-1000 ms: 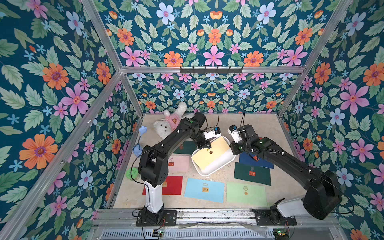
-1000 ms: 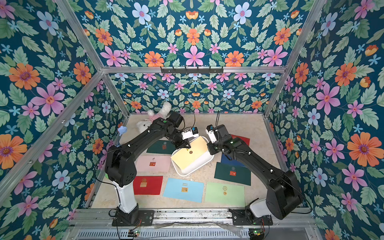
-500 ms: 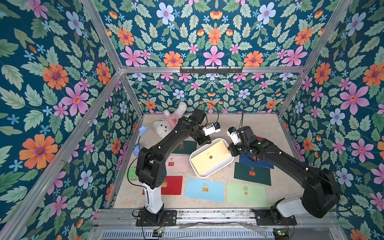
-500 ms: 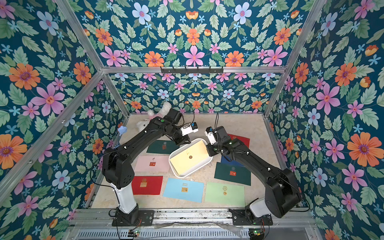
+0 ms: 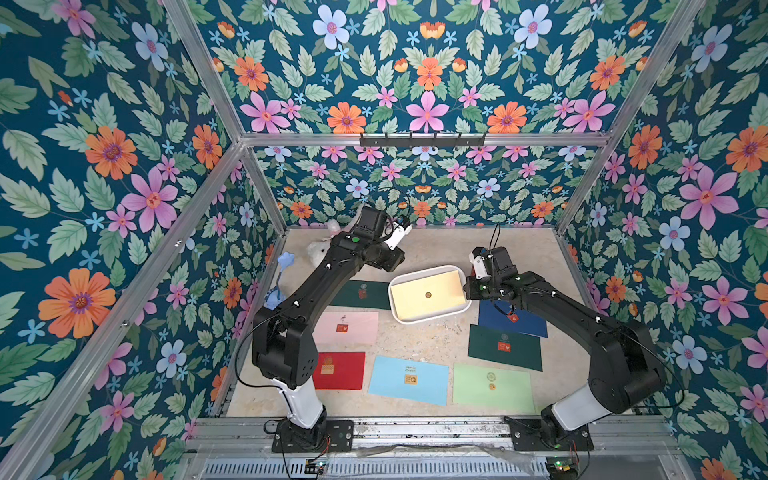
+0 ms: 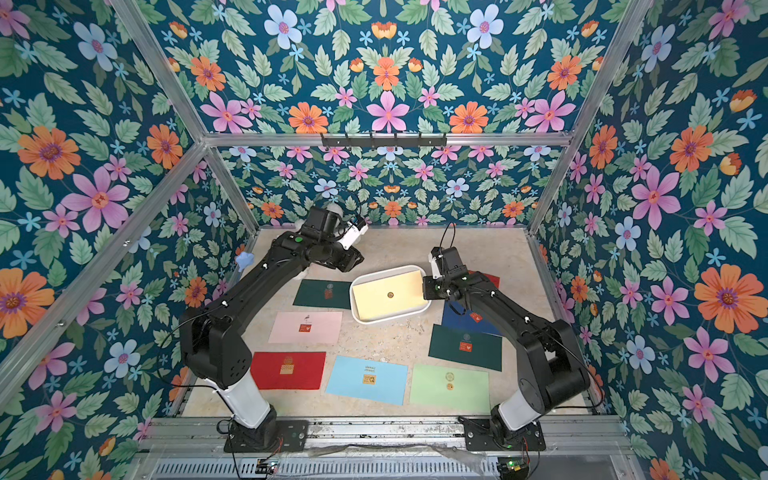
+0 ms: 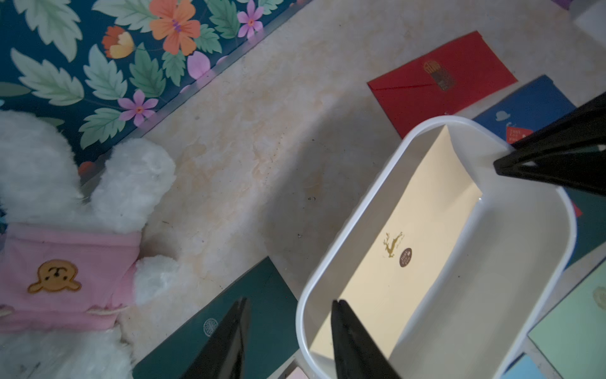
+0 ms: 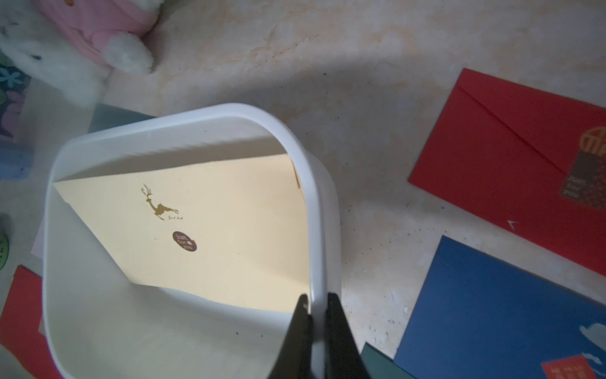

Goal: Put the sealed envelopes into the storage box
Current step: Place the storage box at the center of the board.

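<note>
The white storage box (image 5: 432,319) (image 6: 386,320) stands mid-table with a yellow envelope (image 5: 428,291) (image 8: 213,229) inside, lying slanted against its wall. My right gripper (image 8: 316,302) (image 5: 467,291) is shut on the box's right-end rim (image 8: 314,197). My left gripper (image 7: 290,303) (image 5: 392,262) hovers open and empty over the box's far-left corner (image 7: 301,315). The other sealed envelopes lie flat around the box: dark green (image 5: 365,293), pink (image 5: 349,328), red (image 5: 338,370), light blue (image 5: 409,380), light green (image 5: 492,384), dark green (image 5: 505,347), navy (image 5: 513,318). Another red one (image 6: 486,280) is partly behind the right arm.
A white plush rabbit in a pink top (image 7: 65,229) (image 5: 320,249) lies at the back left. A small blue flower cup (image 5: 284,266) stands by the left wall. Flowered walls enclose the table on three sides.
My left gripper opened, let go of the yellow envelope and drew back toward the rear left. The envelope now lies in the box. The right gripper kept its hold on the rim.
</note>
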You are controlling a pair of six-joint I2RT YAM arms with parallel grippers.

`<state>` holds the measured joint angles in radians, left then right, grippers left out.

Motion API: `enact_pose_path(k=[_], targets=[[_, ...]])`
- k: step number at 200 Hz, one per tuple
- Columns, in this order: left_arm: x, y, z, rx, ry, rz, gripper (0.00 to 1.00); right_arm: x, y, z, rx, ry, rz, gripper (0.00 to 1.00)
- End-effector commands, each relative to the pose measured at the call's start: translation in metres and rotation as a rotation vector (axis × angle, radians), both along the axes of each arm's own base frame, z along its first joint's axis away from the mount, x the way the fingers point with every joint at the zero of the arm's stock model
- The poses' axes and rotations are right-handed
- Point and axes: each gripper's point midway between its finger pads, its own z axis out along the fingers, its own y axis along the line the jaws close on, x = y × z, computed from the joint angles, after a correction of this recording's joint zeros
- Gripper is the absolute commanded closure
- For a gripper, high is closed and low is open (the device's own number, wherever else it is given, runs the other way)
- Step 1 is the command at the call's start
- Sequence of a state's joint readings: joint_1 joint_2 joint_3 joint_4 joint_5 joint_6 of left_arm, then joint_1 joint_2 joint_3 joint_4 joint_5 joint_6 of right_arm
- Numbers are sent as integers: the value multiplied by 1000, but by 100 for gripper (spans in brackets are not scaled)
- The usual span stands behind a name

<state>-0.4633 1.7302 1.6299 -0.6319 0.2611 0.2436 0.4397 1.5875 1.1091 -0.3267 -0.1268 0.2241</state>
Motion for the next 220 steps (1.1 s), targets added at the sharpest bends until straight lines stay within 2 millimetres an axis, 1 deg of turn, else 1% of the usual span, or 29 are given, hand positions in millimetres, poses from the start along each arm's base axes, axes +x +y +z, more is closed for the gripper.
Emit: enact_pose_path(k=[1,8,16,17,19,28,60,88,103,111,122,140,154,168,171,173,174,176,187,194,204,220], targets=[[-5,1,10,-109,22,100,53,23,-6,-3,49,-8,-139,100],[-9,3,9,-130,31,127,53,27,-7,-6,56,-5,-160,100],[-14,7,6,-146,45,156,52,30,-7,-4,70,-14,-181,100],[-14,7,6,-148,46,160,52,31,-7,-11,63,0,-182,100],[-15,8,3,-151,52,168,52,32,-7,-17,60,11,-188,100],[-22,13,-1,-164,65,196,52,35,-8,-21,66,14,-203,100],[-47,37,-40,-125,142,300,52,44,-8,-33,61,31,-229,100],[-69,45,-69,-154,226,360,53,51,-14,-43,44,47,-251,100],[-79,52,-80,-167,246,400,53,52,-15,-44,35,52,-246,91],[-85,54,-86,-163,263,407,53,51,-16,-44,28,55,-243,83],[-92,59,-92,-149,281,424,53,49,-16,-42,23,56,-233,73],[-103,61,-98,-162,316,437,53,42,-17,-33,21,52,-208,61],[-115,60,-106,-187,353,453,54,33,-18,-25,16,58,-180,54],[-127,58,-116,-208,382,469,55,16,-17,-21,4,87,-141,49],[-130,58,-118,-212,389,472,55,11,-17,-22,-4,97,-132,48],[-132,58,-120,-213,394,475,55,8,-18,-25,-12,109,-127,48],[-133,57,-121,-214,396,474,55,7,-17,-19,-8,96,-123,48],[-134,57,-122,-217,398,475,55,4,-17,-15,-8,91,-116,48],[-145,53,-130,-223,420,472,55,-16,-13,-14,-28,108,-74,47],[-151,51,-134,-217,434,470,56,-30,-10,-15,-32,122,-47,46],[-159,48,-141,-208,455,466,56,-50,0,-17,-34,143,0,45],[-173,41,-149,-196,489,452,57,-80,12,-26,-33,181,40,45]])
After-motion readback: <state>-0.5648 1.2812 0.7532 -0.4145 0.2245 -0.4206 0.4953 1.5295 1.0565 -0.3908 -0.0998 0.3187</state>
